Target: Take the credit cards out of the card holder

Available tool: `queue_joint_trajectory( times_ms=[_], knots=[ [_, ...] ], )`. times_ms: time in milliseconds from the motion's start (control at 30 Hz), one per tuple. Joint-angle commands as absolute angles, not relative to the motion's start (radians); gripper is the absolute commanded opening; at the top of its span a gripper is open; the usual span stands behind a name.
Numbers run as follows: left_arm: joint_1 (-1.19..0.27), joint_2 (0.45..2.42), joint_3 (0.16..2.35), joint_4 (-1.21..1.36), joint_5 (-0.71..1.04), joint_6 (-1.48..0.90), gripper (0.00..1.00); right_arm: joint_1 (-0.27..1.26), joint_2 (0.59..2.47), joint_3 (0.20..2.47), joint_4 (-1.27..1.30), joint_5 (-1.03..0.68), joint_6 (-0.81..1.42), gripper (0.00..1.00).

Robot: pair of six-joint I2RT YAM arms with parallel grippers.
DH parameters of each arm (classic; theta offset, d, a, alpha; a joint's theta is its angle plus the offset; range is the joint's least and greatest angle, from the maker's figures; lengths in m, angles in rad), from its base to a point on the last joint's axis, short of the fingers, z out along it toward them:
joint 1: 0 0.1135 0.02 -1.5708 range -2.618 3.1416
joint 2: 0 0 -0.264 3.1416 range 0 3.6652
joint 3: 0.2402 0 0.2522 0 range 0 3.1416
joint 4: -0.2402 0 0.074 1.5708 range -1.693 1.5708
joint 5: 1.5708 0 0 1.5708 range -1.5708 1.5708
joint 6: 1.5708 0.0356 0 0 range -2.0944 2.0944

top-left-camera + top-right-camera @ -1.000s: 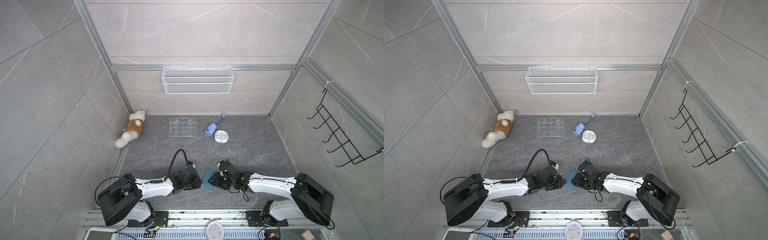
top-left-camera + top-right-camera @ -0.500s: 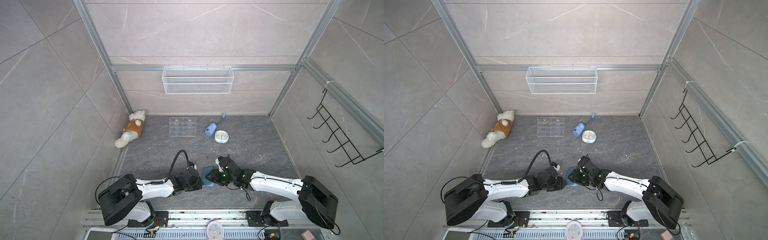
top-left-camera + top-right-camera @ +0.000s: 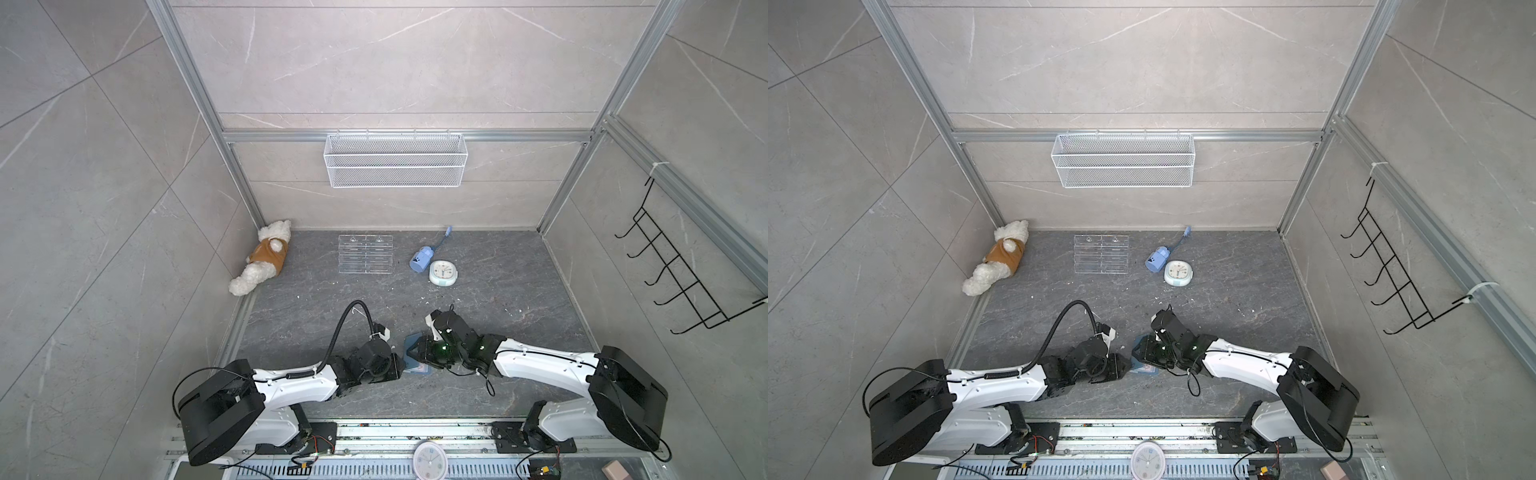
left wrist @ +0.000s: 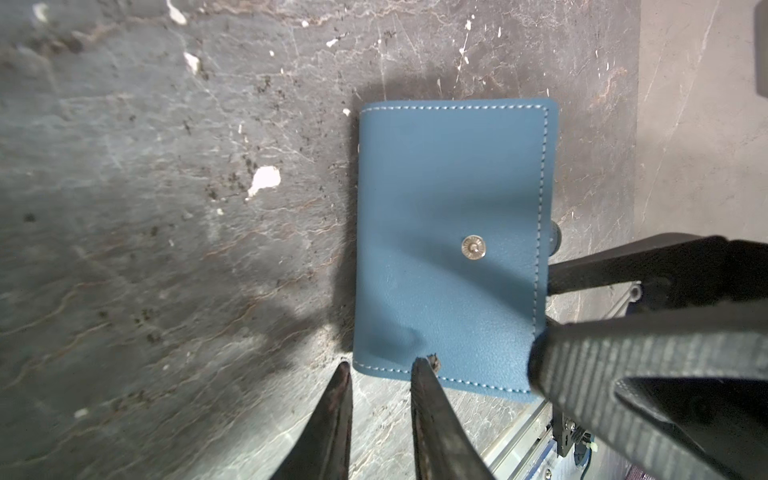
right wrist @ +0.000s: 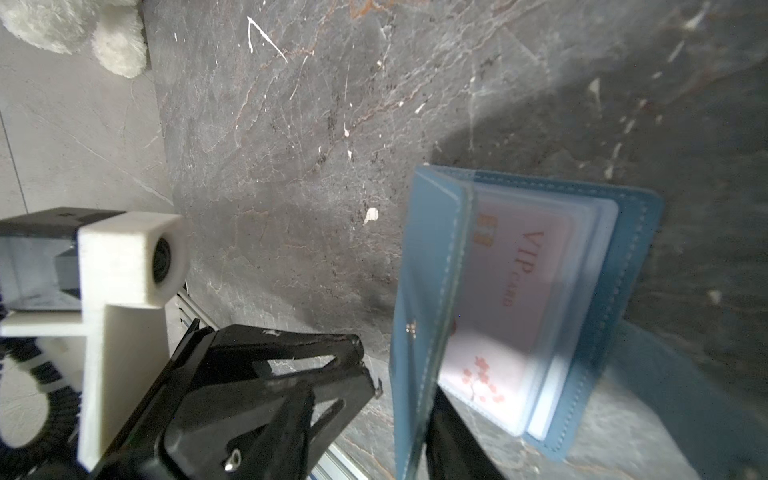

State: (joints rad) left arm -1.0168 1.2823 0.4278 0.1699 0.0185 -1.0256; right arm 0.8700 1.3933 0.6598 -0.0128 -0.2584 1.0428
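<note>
The dusty-blue card holder (image 3: 415, 358) (image 3: 1144, 366) lies open on the dark floor near the front, between the two arms. Its cover (image 5: 415, 299) stands lifted, with the snap stud (image 4: 473, 248) on its outer face. A pink-white credit card (image 5: 519, 291) printed "VIP" sits in the clear sleeves; others behind it are hidden. My right gripper (image 5: 372, 395) (image 3: 419, 353) is open astride the cover, which leans on the inner finger (image 5: 451, 436). My left gripper (image 4: 382, 365) (image 3: 401, 366) is narrowly open and empty, with one fingertip (image 4: 420, 365) at the holder's edge.
At the back of the floor lie a plush dog (image 3: 264, 262), a clear acrylic rack (image 3: 365, 259), a small blue object (image 3: 422, 257) and a round clock (image 3: 443, 273). A wire basket (image 3: 395, 160) hangs on the back wall, a hook rack (image 3: 673, 282) on the right wall.
The right gripper has shifted a little left and away from the front, raising the holder's cover. The left gripper has stayed at the holder's edge.
</note>
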Motion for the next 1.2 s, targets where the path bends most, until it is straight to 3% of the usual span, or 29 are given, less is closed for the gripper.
queue_joint_trajectory(
  times_ms=[0, 433, 1167],
  knots=[
    [-1.022, 1.277, 0.430, 0.195, 0.009, -1.017, 0.28, 0.870, 1.387, 0.673, -0.051, -0.247, 1.023, 0.47],
    [-1.021, 0.930, 0.360, 0.064, -0.091, -1.042, 0.38, 0.870, 1.417, 0.702, 0.032, -0.287, 1.026, 0.59],
    [-1.022, 0.666, 0.420, -0.175, -0.223, -1.058, 0.44, 0.871, 1.576, 0.787, 0.133, -0.348, 1.022, 0.76]
  ],
)
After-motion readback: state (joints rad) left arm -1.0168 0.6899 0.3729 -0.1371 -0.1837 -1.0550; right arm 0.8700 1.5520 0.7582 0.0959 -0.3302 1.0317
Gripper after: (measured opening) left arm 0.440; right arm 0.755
